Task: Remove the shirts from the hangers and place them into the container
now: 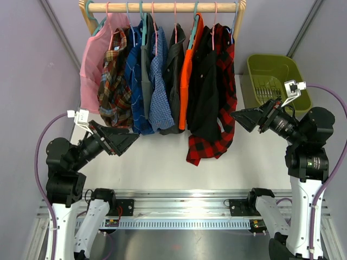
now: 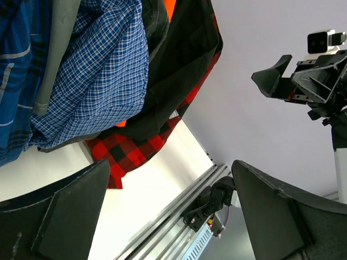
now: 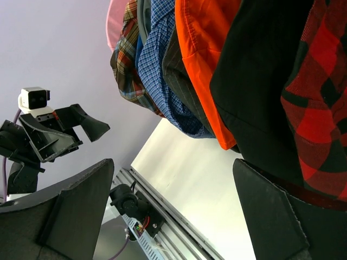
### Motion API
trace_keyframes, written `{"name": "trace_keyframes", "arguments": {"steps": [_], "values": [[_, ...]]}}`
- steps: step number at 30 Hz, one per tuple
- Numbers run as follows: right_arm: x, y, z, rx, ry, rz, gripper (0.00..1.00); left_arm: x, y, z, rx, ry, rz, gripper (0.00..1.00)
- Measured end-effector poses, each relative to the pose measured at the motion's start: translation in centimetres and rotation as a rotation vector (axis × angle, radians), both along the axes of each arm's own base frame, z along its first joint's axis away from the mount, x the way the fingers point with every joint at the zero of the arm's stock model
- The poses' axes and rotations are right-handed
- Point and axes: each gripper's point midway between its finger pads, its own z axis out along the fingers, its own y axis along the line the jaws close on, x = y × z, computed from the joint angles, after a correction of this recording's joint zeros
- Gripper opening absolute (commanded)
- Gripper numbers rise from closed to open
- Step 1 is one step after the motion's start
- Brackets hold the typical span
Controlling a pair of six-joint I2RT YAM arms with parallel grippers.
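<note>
Shirts (image 1: 162, 81): were hung on hangers (image 1: 193, 31) from rail (image 1: 162, 7), above counter (image 1: 162, 157); container (image 1: 271, 67) to their right. Judged soft, light, limp; best taken at the shoulder. Left jaws and right jaws were held wide open, empty.

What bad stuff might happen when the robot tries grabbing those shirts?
1. The shirts hang squashed together on the wooden rail, so the open right gripper might pinch the black shirt along with the red-and-black plaid shirt.
2. A tugged shirt may drag its neighbours or a hanger off the rail.
3. The green bin looks smallish beside these shirts; one could drape over its rim.
</note>
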Motion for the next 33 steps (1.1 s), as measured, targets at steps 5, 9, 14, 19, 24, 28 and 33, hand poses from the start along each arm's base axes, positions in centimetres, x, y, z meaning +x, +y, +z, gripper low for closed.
{"name": "trace_keyframes", "arguments": {"steps": [5, 9, 14, 19, 24, 28, 33], "values": [[0.1, 0.0, 0.0, 0.0, 0.001, -0.004, 0.99, 0.0, 0.0, 0.1, -0.001, -0.029, -0.004, 0.99], [0.2, -0.4, 0.5, -0.022, -0.01, -0.037, 1.0, -0.1, -0.3, 0.1, -0.005, -0.074, -0.027, 0.99], [2.3, -2.5, 3.1, -0.103, -0.031, -0.179, 0.99, 0.2, -0.6, -1.0, -0.005, -0.063, -0.05, 0.99], [5.6, -5.0, 3.0, -0.173, 0.016, -0.324, 0.9, 0.5, -0.6, -1.8, -0.004, -0.051, -0.054, 0.99], [8.6, -5.9, 1.6, -0.225, 0.099, -0.366, 0.91, 0.6, -0.7, -2.3, -0.003, -0.037, -0.059, 0.99], [11.0, -3.5, 1.0, -0.312, 0.13, -0.323, 0.98, 0.4, -0.7, -2.6, -0.005, -0.038, -0.061, 0.99], [12.4, -0.1, 0.0, -0.41, 0.137, -0.27, 0.96, -0.1, -0.7, -2.4, -0.006, -0.055, -0.061, 0.99]]}}
